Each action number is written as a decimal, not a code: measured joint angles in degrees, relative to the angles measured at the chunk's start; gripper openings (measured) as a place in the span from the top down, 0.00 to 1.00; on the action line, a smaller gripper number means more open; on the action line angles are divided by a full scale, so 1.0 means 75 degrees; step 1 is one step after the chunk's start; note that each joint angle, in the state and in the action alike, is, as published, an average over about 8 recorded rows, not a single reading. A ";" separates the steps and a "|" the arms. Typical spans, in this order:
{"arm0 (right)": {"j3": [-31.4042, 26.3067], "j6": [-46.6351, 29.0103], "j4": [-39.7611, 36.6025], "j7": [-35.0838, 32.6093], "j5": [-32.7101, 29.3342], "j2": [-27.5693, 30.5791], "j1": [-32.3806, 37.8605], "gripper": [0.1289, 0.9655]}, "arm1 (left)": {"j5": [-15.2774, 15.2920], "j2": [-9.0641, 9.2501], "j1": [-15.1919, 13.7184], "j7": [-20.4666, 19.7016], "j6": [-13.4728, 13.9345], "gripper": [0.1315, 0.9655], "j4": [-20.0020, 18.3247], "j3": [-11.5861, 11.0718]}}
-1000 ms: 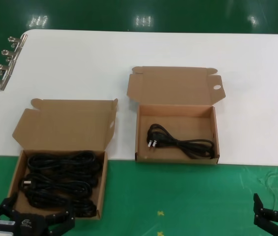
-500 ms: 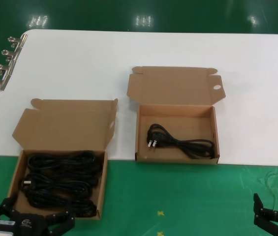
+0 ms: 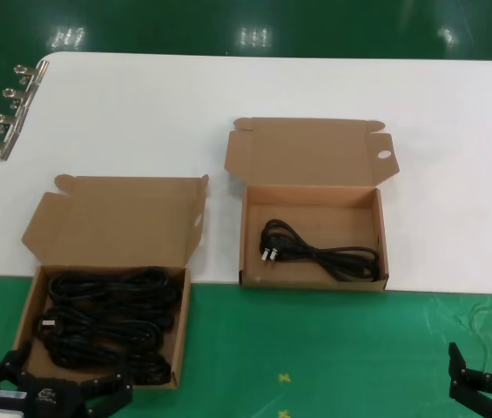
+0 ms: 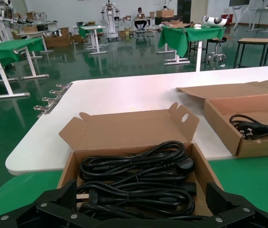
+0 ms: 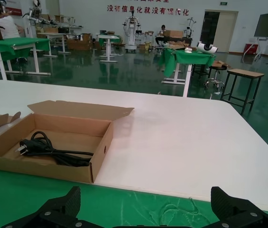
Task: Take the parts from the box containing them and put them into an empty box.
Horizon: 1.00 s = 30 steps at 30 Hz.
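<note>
Cords (image 3: 106,324) sit in the source box (image 3: 28,313) at your 10 o'clock. They're floppy, light, tangle-prone, so grab mid-coil, not the plug. L gripper (image 3: 54,394) is spread wide, empty; R gripper (image 3: 489,392) likewise, idle at 4 o'clock.

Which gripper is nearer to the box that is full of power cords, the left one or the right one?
Left. The left gripper hangs open at the near edge of the full box, just above its power cords. The right gripper is open far across, beyond the second box.

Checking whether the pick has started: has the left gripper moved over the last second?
No. In the head view the left gripper sits at the same spot by the near edge of the full cardboard box, jaws open.
</note>
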 joint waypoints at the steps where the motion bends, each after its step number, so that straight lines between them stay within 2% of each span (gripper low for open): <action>1: 0.0000 0.0000 0.0000 0.0000 0.0000 0.0000 0.0000 0.00 | 0.0000 0.0000 0.0000 0.0000 0.0000 0.00 0.0000 0.0000; 30: 0.0000 0.0000 0.0000 0.0000 0.0000 0.0000 0.0000 0.00 | 0.0000 0.0000 0.0000 0.0000 0.0000 0.00 0.0000 0.0000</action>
